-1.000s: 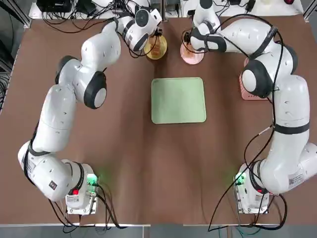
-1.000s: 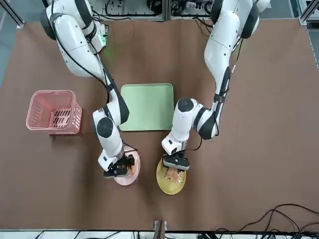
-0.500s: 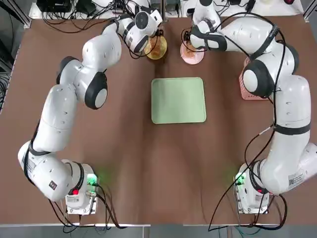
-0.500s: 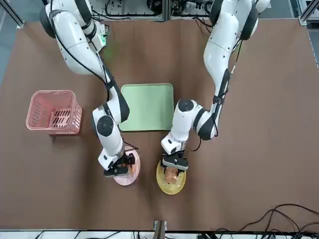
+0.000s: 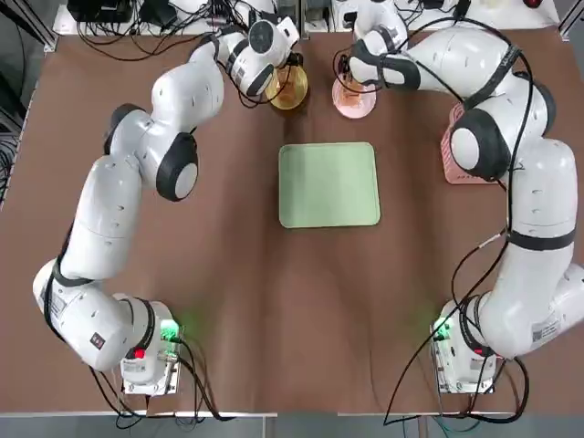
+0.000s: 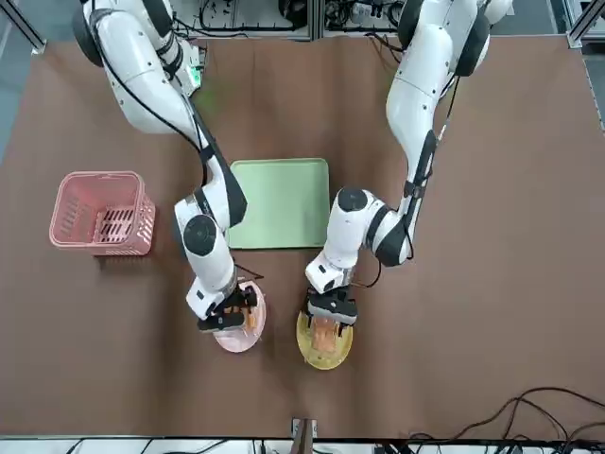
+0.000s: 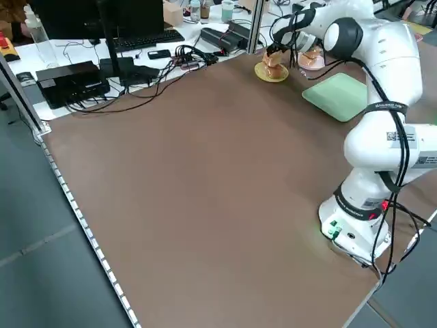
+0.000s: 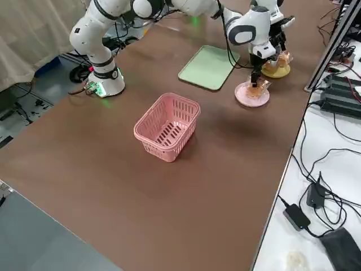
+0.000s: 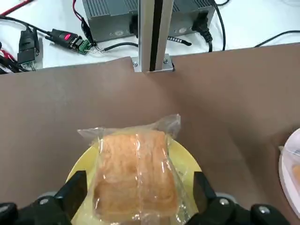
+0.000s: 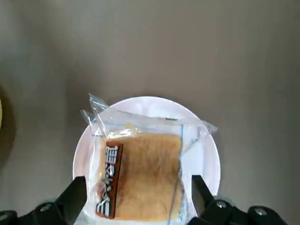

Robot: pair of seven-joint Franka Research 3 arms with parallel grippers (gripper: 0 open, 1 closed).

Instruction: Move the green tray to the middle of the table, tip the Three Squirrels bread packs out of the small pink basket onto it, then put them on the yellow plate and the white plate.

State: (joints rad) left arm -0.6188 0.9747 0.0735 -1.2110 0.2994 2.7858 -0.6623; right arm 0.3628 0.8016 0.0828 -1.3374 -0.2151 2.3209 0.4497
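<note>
Left gripper spread wider than before, bread on yellow plate, right gripper also spread

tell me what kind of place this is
Probably a robotics lab or test workspace: two robot arms stand over a brown table, with loose cables and a monitor and keyboard on white desks beside it.

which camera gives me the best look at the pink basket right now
The right side view: the pink basket shows whole there, inside and slats. The front view also shows it whole, but smaller; the top view only partly, behind the right arm. The left side and wrist views miss it.
</note>
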